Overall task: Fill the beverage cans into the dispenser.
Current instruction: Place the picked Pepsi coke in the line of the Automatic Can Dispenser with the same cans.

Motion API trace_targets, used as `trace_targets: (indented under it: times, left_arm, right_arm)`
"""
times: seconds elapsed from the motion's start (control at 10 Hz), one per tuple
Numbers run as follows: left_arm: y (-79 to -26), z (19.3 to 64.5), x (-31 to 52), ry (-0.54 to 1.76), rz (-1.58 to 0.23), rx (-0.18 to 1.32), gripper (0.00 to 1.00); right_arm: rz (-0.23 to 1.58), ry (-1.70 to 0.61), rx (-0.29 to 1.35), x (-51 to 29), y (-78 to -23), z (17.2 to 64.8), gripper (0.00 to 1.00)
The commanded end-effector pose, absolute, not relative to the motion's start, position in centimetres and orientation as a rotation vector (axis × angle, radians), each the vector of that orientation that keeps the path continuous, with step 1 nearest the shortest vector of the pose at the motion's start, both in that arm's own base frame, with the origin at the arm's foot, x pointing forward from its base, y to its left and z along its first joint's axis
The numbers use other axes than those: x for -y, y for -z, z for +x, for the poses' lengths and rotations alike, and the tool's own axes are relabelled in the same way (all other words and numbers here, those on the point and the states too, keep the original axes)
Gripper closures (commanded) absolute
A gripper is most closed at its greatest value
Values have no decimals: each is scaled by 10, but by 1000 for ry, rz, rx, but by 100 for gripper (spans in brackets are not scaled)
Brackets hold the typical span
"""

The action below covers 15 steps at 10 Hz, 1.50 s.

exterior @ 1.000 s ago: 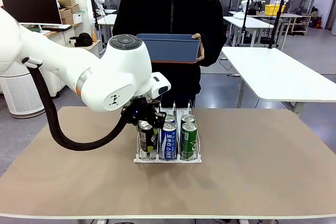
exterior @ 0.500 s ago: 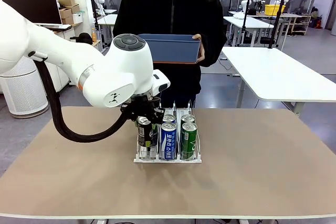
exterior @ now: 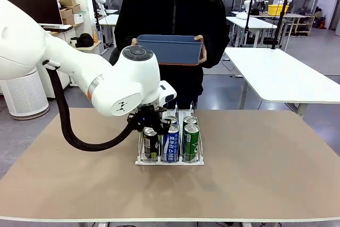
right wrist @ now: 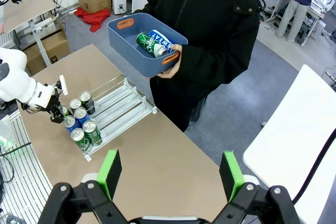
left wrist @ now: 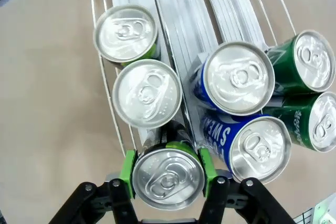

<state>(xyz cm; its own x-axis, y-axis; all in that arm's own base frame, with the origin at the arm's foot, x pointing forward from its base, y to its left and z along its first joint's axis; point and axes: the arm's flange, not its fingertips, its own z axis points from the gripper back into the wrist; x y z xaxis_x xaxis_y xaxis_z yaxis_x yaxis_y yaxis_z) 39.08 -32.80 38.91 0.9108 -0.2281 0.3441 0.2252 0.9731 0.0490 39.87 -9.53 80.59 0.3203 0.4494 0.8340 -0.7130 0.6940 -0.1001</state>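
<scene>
My left gripper (exterior: pixel 150 131) is shut on a black beverage can (exterior: pixel 150 144) at the near end of the dispenser's (exterior: pixel 171 161) left lane. From the left wrist, the green pads (left wrist: pixel 127 173) clamp this can's silver top (left wrist: pixel 168 179). Two more cans (left wrist: pixel 147 94) stand behind it in the same lane. Two blue-and-white cans (left wrist: pixel 239 78) fill the middle lane and two green cans (left wrist: pixel 310 61) the right one. My right gripper (right wrist: pixel 170 174) hangs open high above the table, holding nothing.
A person stands at the far side holding a blue bin (exterior: pixel 170 49) in both hands. From the right wrist, the bin (right wrist: pixel 126 38) holds a few more cans (right wrist: pixel 153 43). Bare table lies on both sides of the dispenser (right wrist: pixel 121 103).
My left gripper has shifted slightly right and come down, lowering the black can into the near end of the left lane. The person and the bin have stayed put.
</scene>
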Motion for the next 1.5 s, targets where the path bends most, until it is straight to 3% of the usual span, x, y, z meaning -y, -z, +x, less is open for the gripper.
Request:
trace_targets:
  times: [0.0, 0.6, 1.0, 1.4]
  left_arm:
    - [-387, 394, 330, 255, -33, 345, 42]
    - [-388, 392, 328, 236, 5, 352, 42]
    - [-405, 384, 319, 234, -31, 372, 3]
    - [-430, 366, 316, 217, -45, 400, 0]
  right_arm:
    - [315, -782, 978, 94, -805, 398, 0]
    - [315, -782, 978, 94, -805, 398, 0]
    - [315, -782, 978, 94, -805, 398, 0]
    - [315, -782, 978, 94, -805, 398, 0]
